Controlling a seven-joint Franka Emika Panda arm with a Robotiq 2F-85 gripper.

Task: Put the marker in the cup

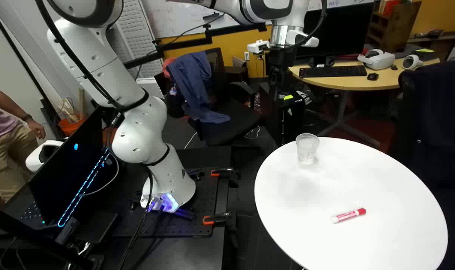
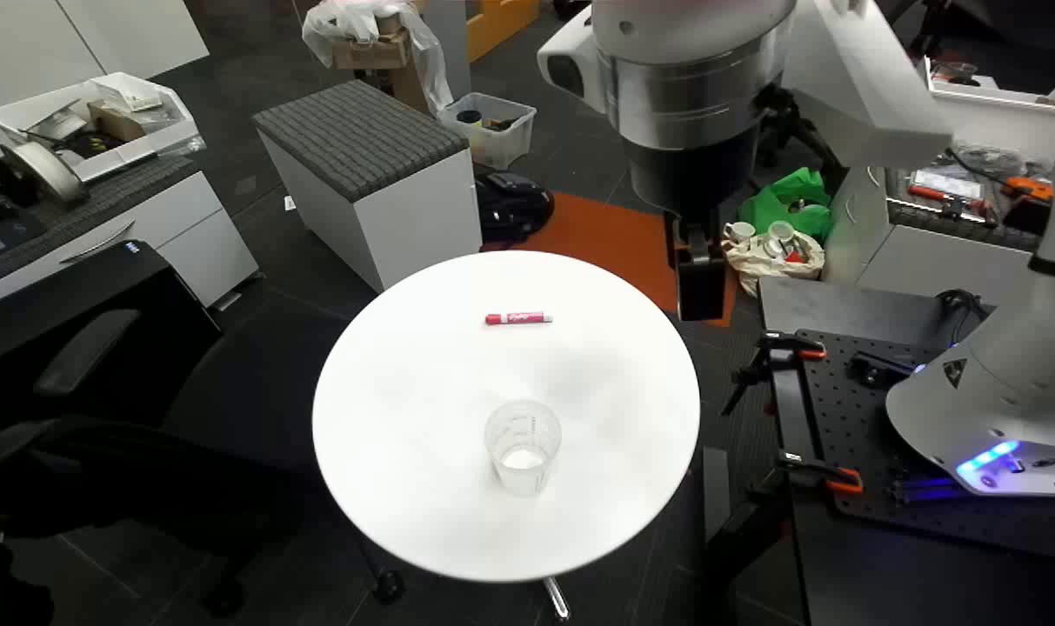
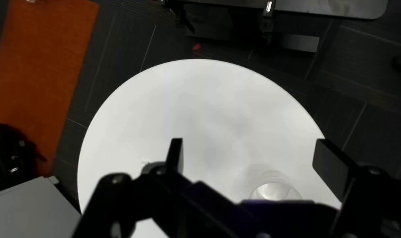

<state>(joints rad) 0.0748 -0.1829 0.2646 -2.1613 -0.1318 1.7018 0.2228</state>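
Note:
The red and white marker (image 1: 349, 216) lies flat on the white round table (image 1: 385, 180); it also shows in an exterior view (image 2: 518, 318). In the wrist view it is hidden behind the gripper. The clear cup (image 1: 307, 148) stands upright on the table, apart from the marker, and looks empty in an exterior view (image 2: 524, 443). In the wrist view the cup (image 3: 274, 190) is partly covered by the gripper body. My gripper (image 3: 249, 142) is open, with nothing between its fingers. It hangs well above table height, pointing down, in both exterior views (image 1: 280, 92) (image 2: 699, 291).
A dark robot bench (image 1: 197, 247) with orange-tipped clamps (image 1: 221, 172) stands beside the table. Chairs (image 1: 227, 112) (image 2: 231, 417) stand around it. A grey-topped cabinet (image 2: 362, 139) and a desk with monitor (image 1: 347, 80) are farther off.

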